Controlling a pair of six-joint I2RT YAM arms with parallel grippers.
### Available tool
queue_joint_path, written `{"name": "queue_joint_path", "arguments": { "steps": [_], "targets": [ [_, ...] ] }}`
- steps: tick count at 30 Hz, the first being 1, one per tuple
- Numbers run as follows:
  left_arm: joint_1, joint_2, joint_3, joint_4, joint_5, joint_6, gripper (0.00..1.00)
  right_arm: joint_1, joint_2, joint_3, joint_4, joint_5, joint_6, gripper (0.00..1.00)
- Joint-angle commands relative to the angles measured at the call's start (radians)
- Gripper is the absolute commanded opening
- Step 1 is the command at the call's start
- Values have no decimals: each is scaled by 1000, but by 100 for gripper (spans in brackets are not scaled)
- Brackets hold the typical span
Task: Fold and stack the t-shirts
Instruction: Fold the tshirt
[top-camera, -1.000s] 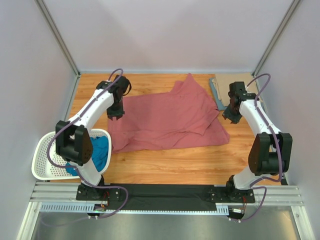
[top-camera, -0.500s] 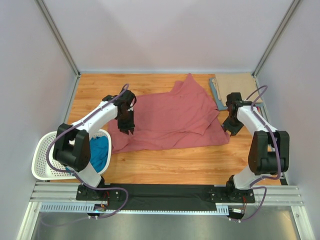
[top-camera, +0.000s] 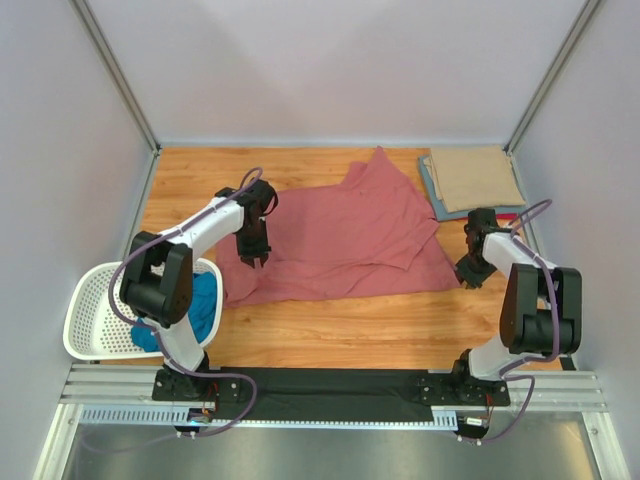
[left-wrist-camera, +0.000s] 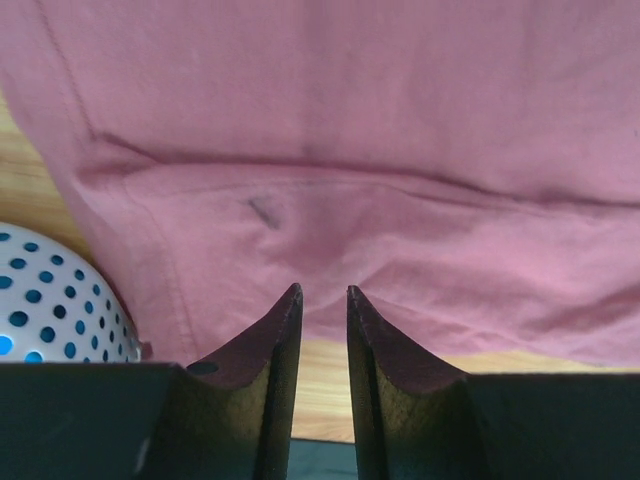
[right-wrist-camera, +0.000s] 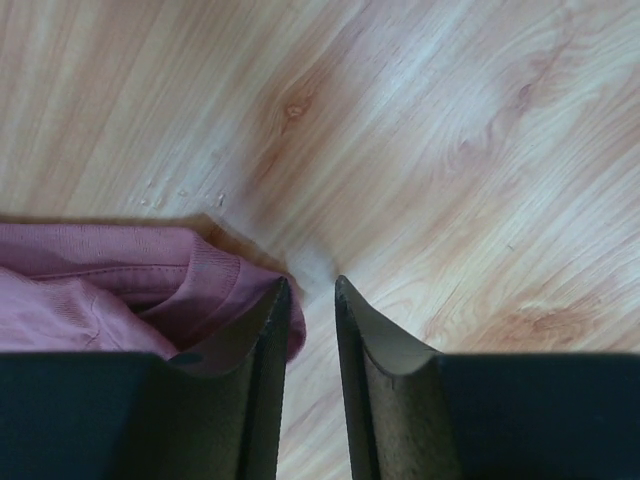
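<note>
Rose-red t-shirt (top-camera: 340, 235) lies spread flat mid-table (top-camera: 350, 330), rumpled, likely laid out for folding. Left gripper (top-camera: 253, 258) hangs over its left hem side, right gripper (top-camera: 468, 278) sits at its near-right corner, so the 2 look set to take opposite ends. Both have jaws parted by a narrow slit with nothing between the left one's; the corner cloth reaches past the right one's inner finger, its tip showing in the gap. Count: 4 shirts: 1 rose-red, 1 teal t-shirt (top-camera: 205, 300) waiting in 1 basket (top-camera: 90, 310), 2 folded far-right, tan t-shirt (top-camera: 475, 178) on grey-blue t-shirt (top-camera: 436, 200)
</note>
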Motion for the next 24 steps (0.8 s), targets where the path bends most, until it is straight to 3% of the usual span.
{"name": "queue_joint_path", "arguments": {
  "steps": [1,9,15,19,24],
  "targets": [
    [2,12,60,-28,-76,-25,31,-28,-39,-40,55,39,26,25],
    [1,-66,92,-6,-72,26,32,-30,-148,20,-55,-21,23,34],
    [2,-79,63,24,-47,24,33,3,-232,-14,-19,-133,46,40],
    [2,-31,95,18,-15,41,33,6,-199,-20,46,-188,40,42],
    [2,-40,106,24,-6,47,33,6,-96,-16,43,-144,45,42]
  ]
}}
